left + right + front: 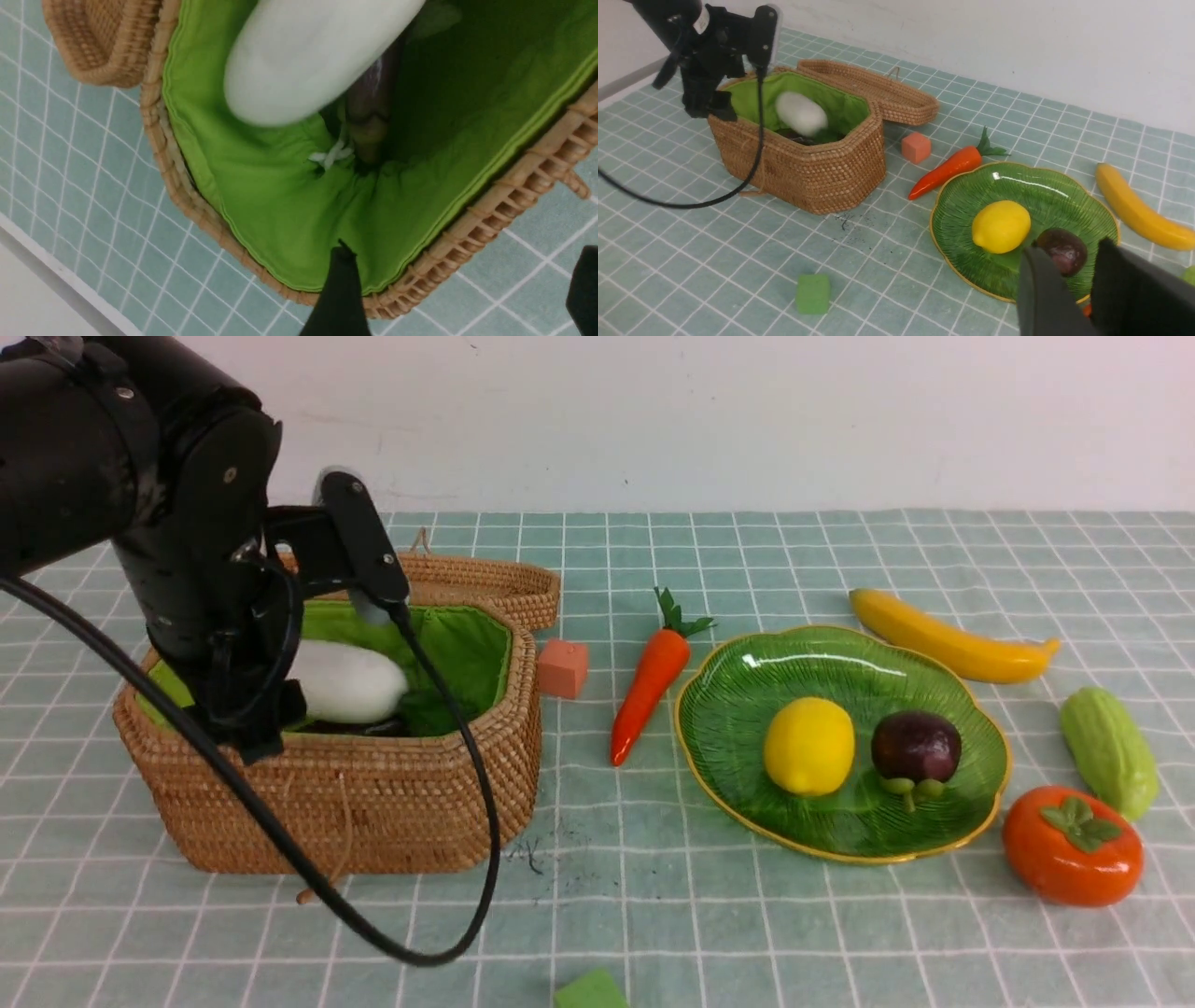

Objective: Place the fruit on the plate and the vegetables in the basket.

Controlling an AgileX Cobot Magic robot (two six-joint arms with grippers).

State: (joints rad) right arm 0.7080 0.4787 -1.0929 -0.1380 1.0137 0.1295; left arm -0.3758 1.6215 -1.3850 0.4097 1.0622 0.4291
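My left gripper [327, 670] hangs open over the wicker basket [373, 793], its fingers [341, 289] spread wide with nothing between them. The white radish [350, 681] lies loose in the green lining on the dark eggplant [369, 107]. The lemon [808, 745] and mangosteen [915, 745] sit on the green plate [747, 691]. The carrot [653, 677] lies left of the plate; the banana [952, 639], gourd [1109, 751] and persimmon [1072, 845] lie to its right. My right gripper [1069, 249] shows only in its wrist view, above the plate's near edge, slightly open and empty.
The basket's lid [485, 581] rests behind the basket. A salmon-pink cube [563, 667] sits between the basket and the carrot. At the near edge of the cloth is a green cube [590, 991]. The left arm's black cable [448, 859] loops in front of the basket.
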